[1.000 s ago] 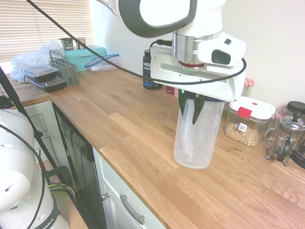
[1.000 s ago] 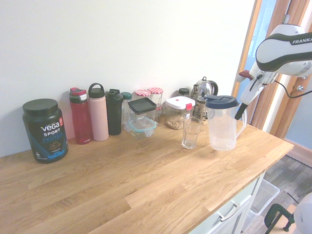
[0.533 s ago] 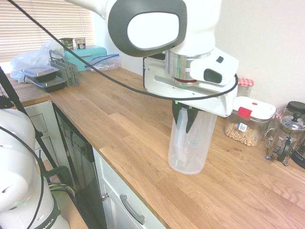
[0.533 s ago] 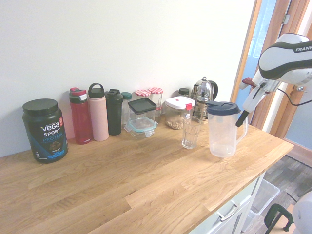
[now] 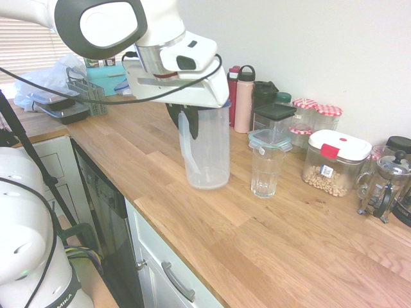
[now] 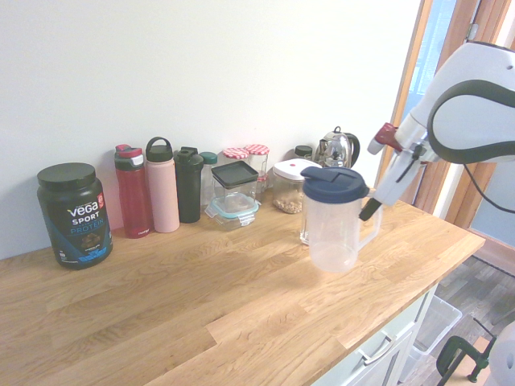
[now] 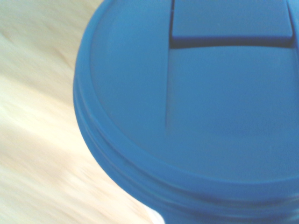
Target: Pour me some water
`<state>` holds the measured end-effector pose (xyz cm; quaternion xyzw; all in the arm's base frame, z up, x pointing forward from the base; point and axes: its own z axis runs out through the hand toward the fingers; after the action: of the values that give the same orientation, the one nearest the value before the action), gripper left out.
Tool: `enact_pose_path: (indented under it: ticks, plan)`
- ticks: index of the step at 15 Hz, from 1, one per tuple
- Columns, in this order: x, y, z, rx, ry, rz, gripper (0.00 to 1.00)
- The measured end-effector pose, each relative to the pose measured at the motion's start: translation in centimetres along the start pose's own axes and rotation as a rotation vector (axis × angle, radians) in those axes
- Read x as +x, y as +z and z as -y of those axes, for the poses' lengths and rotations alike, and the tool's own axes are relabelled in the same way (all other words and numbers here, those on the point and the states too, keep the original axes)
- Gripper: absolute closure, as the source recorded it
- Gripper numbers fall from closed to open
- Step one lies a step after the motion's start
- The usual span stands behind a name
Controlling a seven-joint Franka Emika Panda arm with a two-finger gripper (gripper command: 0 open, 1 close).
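Translucent plastic, capped in blue, the lidded pitcher stands at the near side of the drinking glass as seen from the second exterior view, over the wooden counter; whether its base touches the wood cannot be told. The white arm's gripper is closed on the handle, its dark fingers straddling the upper part.

Stiff-walled and likely light when empty, the vessel should grow heavy at the base if filled (no waterline can be made out through the cloudy wall). The smooth side looks slippery and too broad for a narrow pincer, leaving the handle the sensible hold, gripped high and firmly, lest it twist under load. The blue lid appears rigid; the glass looks the more fragile of the two.

The pitcher's long axis runs close to vertical, lid up, with its handle pointing away from the glass.
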<state>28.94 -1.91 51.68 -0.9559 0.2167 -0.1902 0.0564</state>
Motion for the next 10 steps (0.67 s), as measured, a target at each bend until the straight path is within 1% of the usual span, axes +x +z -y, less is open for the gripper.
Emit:
enact_pose_path:
  ticks: [2,5,7,10]
  plan:
    - [-0.8,1.3,4.8,0.002,0.045,-0.054,1.00]
    - [-2.3,4.7,11.0,0.003,0.097,-0.105,1.00]
    - [-2.2,5.9,13.8,0.019,0.118,-0.112,1.00]
    - [-1.6,6.6,17.3,0.062,0.144,-0.106,1.00]
